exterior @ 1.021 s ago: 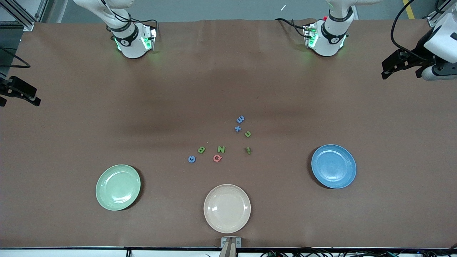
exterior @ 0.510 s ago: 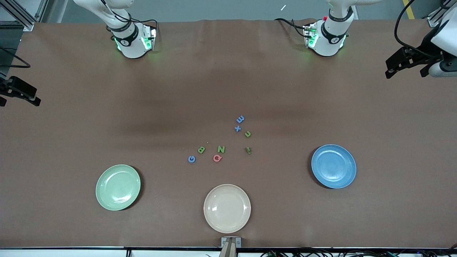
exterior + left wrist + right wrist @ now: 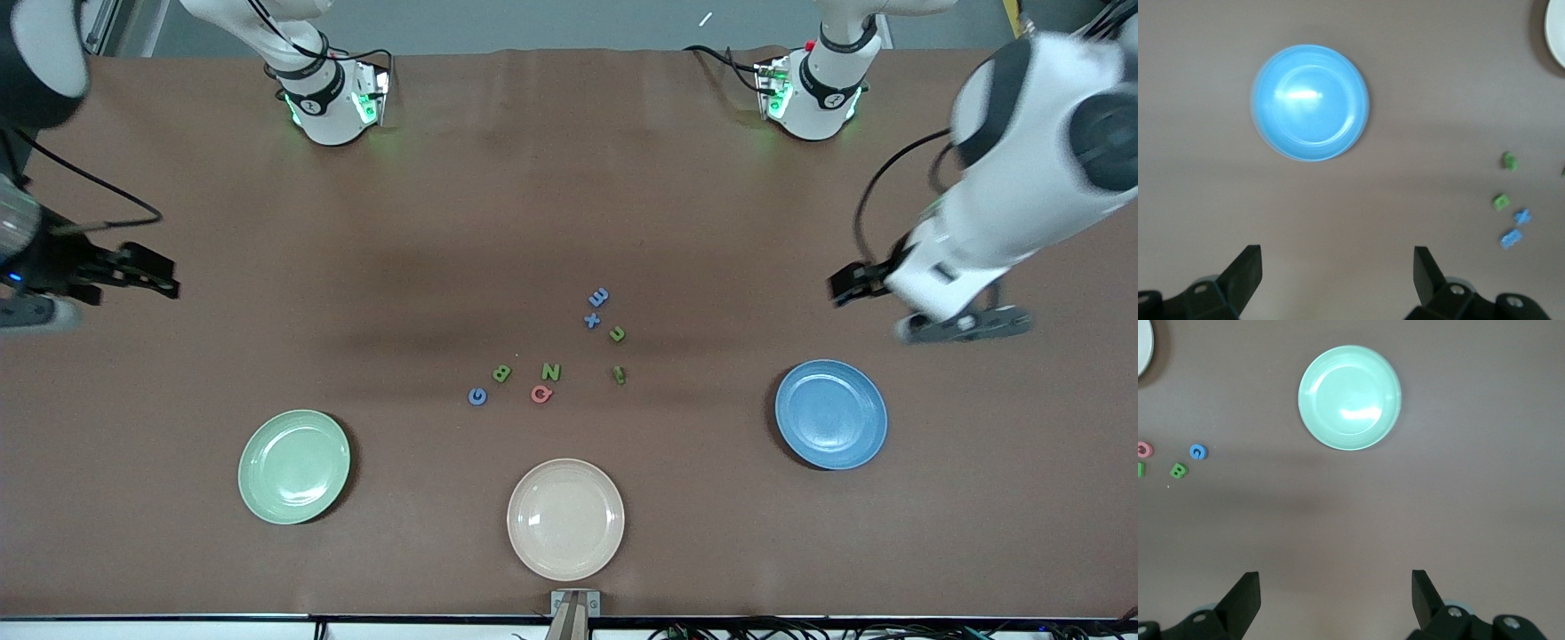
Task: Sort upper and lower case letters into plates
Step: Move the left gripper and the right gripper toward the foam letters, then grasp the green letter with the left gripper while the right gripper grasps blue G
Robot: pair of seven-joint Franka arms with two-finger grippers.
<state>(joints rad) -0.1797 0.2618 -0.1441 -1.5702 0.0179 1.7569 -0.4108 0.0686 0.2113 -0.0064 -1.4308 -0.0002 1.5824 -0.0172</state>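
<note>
Several small foam letters lie at the table's middle: blue G (image 3: 477, 396), green B (image 3: 502, 373), pink Q (image 3: 541, 393), green N (image 3: 551, 372), a blue pair (image 3: 596, 308) and two small green ones (image 3: 617, 334). The pale green plate (image 3: 294, 467) and the blue plate (image 3: 831, 414) are empty. My left gripper (image 3: 855, 284) is open and empty over bare table beside the blue plate (image 3: 1310, 102). My right gripper (image 3: 151, 276) is open and empty over bare table toward the right arm's end; its wrist view shows the green plate (image 3: 1350, 397).
A cream-beige plate (image 3: 565, 519) sits empty near the front edge, between the two other plates. Brown cloth covers the whole table. The arm bases (image 3: 324, 98) stand along the table's edge farthest from the front camera.
Both arms have swung in from the table's ends. The left gripper now hangs near the blue plate; the right gripper has come inward over the table. The letters have not moved.
</note>
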